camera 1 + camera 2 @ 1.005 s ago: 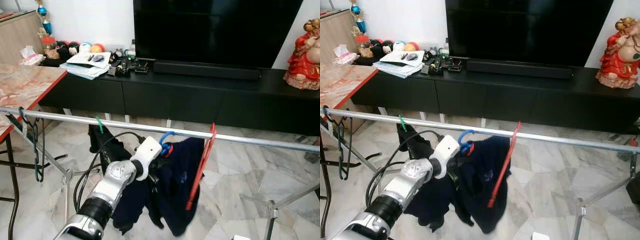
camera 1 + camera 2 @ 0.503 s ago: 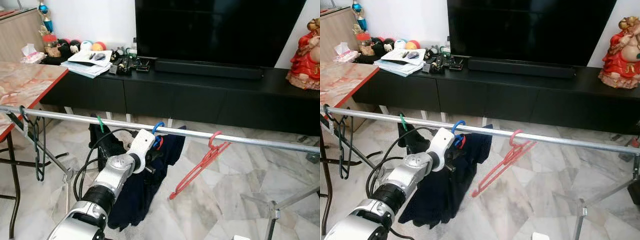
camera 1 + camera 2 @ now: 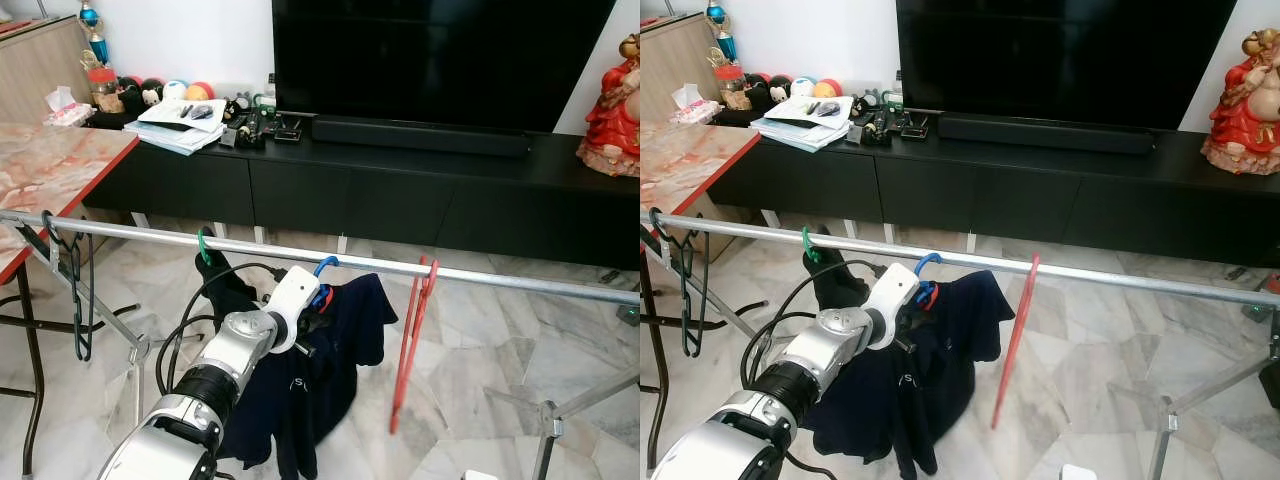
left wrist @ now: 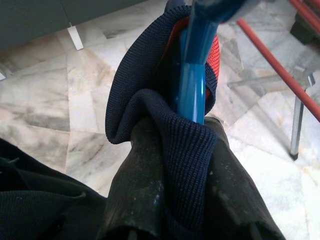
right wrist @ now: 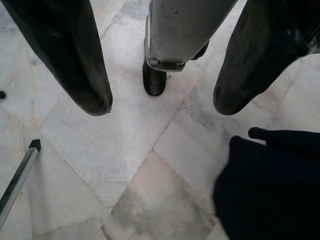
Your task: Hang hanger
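Note:
A blue hanger (image 3: 323,268) carrying a navy shirt (image 3: 325,375) has its hook over the metal rail (image 3: 500,277). My left gripper (image 3: 316,312) sits just below the rail, shut on the blue hanger's neck (image 4: 192,85) through the shirt's collar (image 4: 150,95). An empty red hanger (image 3: 411,330) hangs straight down from the rail to the right of it. My right gripper (image 5: 160,105) points down at the marble floor, its two fingers (image 5: 75,60) wide apart and holding nothing.
A green hanger (image 3: 203,247) with a dark garment hangs left of my arm, and black hangers (image 3: 77,300) hang at the rail's left end. A marble-top table (image 3: 50,170) stands at the left. A black TV cabinet (image 3: 400,200) runs behind. The rack's leg (image 3: 548,430) is at the lower right.
The red hanger, swung out to the left half a second ago, now hangs straight down. The navy shirt has swayed and my left gripper has shifted slightly right along the rail.

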Robot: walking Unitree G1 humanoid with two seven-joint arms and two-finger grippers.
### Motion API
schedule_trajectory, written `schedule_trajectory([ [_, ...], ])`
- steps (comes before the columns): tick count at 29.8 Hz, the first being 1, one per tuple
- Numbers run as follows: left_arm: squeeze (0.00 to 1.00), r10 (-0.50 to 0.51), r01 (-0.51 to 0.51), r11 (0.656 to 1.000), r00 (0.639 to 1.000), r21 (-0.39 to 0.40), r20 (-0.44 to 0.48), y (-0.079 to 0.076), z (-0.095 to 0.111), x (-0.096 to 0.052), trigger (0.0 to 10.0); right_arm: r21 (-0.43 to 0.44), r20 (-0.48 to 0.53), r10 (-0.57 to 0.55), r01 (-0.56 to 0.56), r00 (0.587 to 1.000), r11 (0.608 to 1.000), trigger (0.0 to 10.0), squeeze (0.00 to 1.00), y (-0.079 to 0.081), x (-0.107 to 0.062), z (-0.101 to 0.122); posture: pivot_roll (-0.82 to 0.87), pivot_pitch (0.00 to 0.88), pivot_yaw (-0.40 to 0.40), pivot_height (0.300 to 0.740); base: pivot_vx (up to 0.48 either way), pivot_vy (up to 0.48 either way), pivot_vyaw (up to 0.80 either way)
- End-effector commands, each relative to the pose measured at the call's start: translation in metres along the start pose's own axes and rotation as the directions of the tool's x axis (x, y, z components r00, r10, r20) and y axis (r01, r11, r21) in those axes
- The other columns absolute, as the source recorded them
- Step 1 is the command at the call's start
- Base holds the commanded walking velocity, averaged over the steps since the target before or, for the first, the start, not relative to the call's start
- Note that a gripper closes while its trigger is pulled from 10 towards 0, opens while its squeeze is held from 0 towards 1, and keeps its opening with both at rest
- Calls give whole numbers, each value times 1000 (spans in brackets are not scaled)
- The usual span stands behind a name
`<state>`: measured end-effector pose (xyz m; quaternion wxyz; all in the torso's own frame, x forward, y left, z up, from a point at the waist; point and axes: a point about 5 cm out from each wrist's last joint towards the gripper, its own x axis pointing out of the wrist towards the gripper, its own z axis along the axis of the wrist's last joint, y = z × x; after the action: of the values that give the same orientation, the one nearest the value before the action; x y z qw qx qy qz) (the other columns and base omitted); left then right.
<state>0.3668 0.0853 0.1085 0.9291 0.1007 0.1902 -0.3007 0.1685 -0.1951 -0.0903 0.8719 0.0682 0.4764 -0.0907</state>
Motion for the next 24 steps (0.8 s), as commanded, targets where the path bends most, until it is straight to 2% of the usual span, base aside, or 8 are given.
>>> schedule_trajectory([
  [1, 0, 13, -12, 1000, 998, -11, 69, 2, 17, 0, 10000, 13, -10, -4, 4, 1000, 1000, 10000, 0, 0, 0, -3, 52, 45, 2, 740, 0, 0, 0],
  [4, 0, 20, -18, 1000, 992, -13, 121, 3, 26, -1, 10000, 17, -13, -7, 7, 1000, 1000, 10000, 0, -1, -1, -5, 47, 43, 10, 740, 0, 0, 0],
  [7, 0, 59, -59, 998, 990, -10, 127, 7, 30, -1, 10000, 21, -18, -10, 11, 1000, 1000, 10000, 0, -1, -1, -8, 42, 40, 18, 740, 0, 0, 0],
  [17, 0, 127, -123, 991, 988, -51, 83, 15, 27, 2, 10000, 32, -40, -19, 20, 999, 999, 10000, 0, -6, -5, -24, 0, 57, 54, 740, 0, 0, 0],
  [24, 0, 154, -150, 985, 987, -85, 48, 14, 25, 5, 10000, 37, -53, -30, 32, 998, 999, 10000, 0, -14, -7, -32, -21, 82, 62, 740, 0, 0, 0],
])
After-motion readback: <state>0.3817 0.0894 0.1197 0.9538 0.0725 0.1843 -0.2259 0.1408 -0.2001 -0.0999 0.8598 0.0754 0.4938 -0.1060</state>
